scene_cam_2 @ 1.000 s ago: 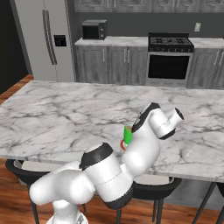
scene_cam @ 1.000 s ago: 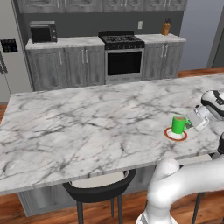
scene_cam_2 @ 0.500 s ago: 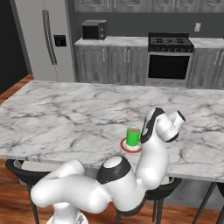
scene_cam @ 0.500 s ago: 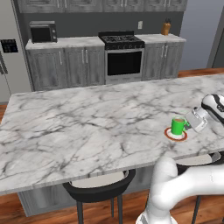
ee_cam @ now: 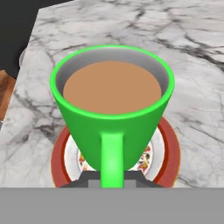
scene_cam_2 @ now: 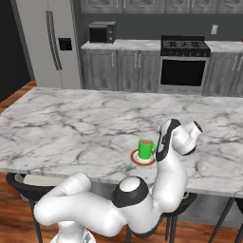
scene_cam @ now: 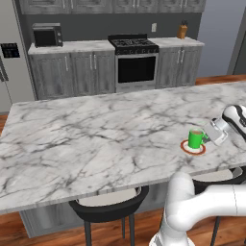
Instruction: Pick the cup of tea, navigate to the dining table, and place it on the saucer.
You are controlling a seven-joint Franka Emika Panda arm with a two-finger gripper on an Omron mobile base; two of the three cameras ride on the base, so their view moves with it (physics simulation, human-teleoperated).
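Observation:
The green cup of tea (scene_cam: 195, 139) stands upright on the red-rimmed saucer (scene_cam: 193, 149) near the front right of the white marble dining table (scene_cam: 96, 139). My gripper (scene_cam: 207, 138) reaches in from the right and is shut on the cup's handle. From the right base view the cup (scene_cam_2: 145, 148) sits centred on the saucer (scene_cam_2: 142, 160), with the gripper (scene_cam_2: 158, 151) just right of it. In the hand view the cup (ee_cam: 111, 100), full of brown tea, rests on the saucer (ee_cam: 170, 148), its handle running down between my fingertips (ee_cam: 112, 178).
Dark stools (scene_cam: 108, 206) (scene_cam_2: 19, 182) tuck under the table's near edge. Beyond the table stand grey cabinets with a stove (scene_cam: 134, 57), a microwave (scene_cam: 46, 34) and a fridge (scene_cam_2: 52, 42). Bare marble (scene_cam_2: 71, 128) stretches left of the saucer.
The cup has come down onto the saucer. My wrist has dropped slightly toward the table, and the arm's lower links have swung aside, so the right base view now shows the cup fully.

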